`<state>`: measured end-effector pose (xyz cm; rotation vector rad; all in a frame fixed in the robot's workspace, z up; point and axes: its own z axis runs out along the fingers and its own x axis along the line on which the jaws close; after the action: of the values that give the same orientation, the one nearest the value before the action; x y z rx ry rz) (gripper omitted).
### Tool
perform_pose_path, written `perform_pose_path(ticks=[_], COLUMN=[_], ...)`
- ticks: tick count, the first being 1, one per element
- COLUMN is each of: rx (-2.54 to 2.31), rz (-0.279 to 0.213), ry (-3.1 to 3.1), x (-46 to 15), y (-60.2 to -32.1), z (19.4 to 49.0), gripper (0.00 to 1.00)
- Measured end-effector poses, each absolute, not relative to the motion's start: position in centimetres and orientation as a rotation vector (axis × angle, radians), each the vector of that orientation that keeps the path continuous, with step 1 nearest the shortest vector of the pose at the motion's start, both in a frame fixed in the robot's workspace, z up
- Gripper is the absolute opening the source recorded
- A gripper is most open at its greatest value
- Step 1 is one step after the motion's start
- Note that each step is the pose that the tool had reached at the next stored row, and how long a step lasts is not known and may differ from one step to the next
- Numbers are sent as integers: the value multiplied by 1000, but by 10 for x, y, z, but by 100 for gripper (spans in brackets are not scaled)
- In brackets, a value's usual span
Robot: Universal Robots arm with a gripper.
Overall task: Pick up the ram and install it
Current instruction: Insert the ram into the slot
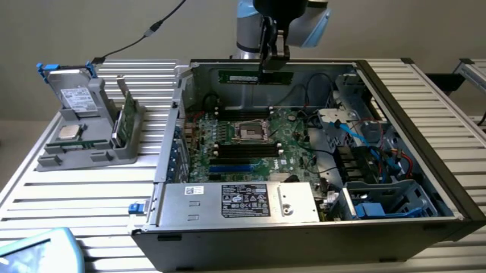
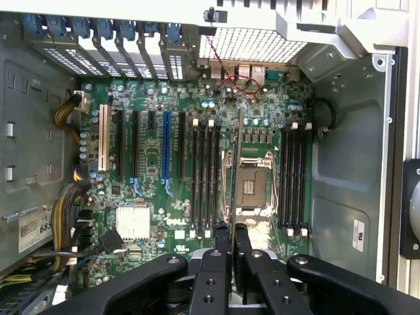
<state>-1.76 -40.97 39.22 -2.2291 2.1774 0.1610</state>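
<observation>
One slim green memory stick point(image 1: 239, 77), a flat board with dark chips, hangs level above the open metal case point(image 1: 414, 114). My gripper point(image 1: 274, 67) pinches it near the middle, its black fingers nearly closed on it. I judge this the carry stage: pickup is done, seating is not. Seating calls for the stick's lower edge lined up along one long black slot point(image 2: 205, 177) on the green motherboard point(image 2: 151, 197), beside the square socket point(image 2: 252, 187).

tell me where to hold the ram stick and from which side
By its two flat faces at the upper long edge, from above, as the gripper holds the ram: it is thin, long and on edge, and its lower edge likely must stay free for a slot.
</observation>
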Motion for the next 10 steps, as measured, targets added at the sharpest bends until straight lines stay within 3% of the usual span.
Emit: perform_pose_path(ticks=[10], rx=[-2229], rz=[161], ry=[2177], x=[-18], y=[-410], z=[380], gripper=[14])
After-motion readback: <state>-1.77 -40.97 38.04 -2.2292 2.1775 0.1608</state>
